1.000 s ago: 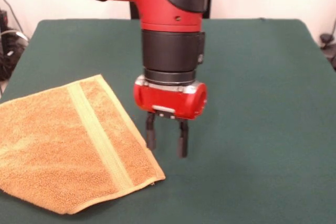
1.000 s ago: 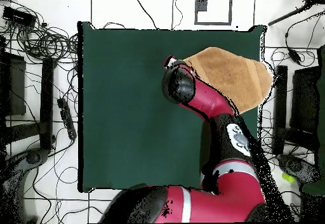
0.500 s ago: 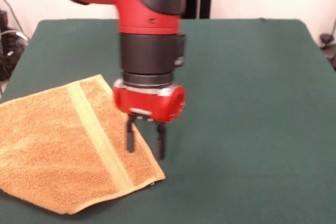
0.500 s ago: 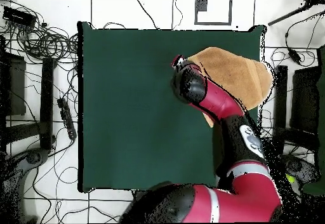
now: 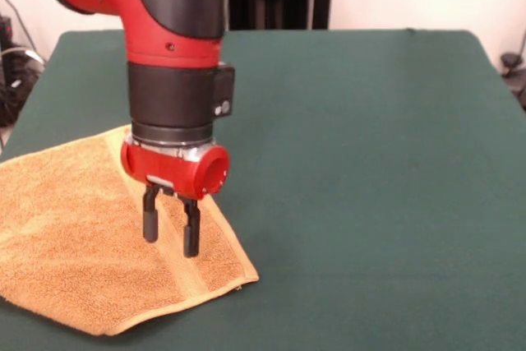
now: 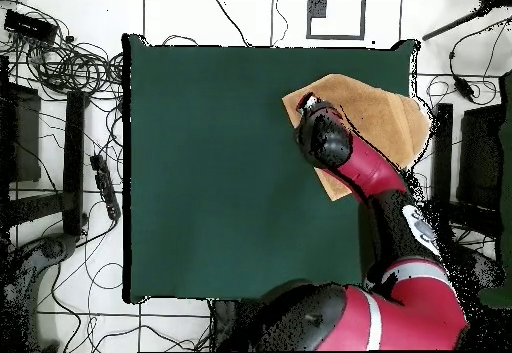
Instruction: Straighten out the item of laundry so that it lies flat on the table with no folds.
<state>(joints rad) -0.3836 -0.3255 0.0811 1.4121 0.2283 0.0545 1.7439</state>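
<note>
The orange-tan towel (image 5: 74, 252) lies at the table's near left corner in the front view, part of it past the table's left edge. Its paler stripe (image 5: 182, 269) shows below the gripper. In the overhead view the towel (image 6: 385, 114) is at the upper right, partly under the arm. My gripper (image 5: 171, 240) hangs open and empty just above the towel, over the stripe near its right side. The green table (image 5: 370, 162) spreads far to the right. A small white tag is visible on the front of the red gripper body.
Cables and equipment (image 6: 60, 59) lie on the floor around the table in the overhead view. The arm (image 6: 385, 184) reaches across the table's right side there.
The gripper has moved left in the front view, from over bare table beside the towel to above the towel's stripe, and slightly lower. The towel has not moved.
</note>
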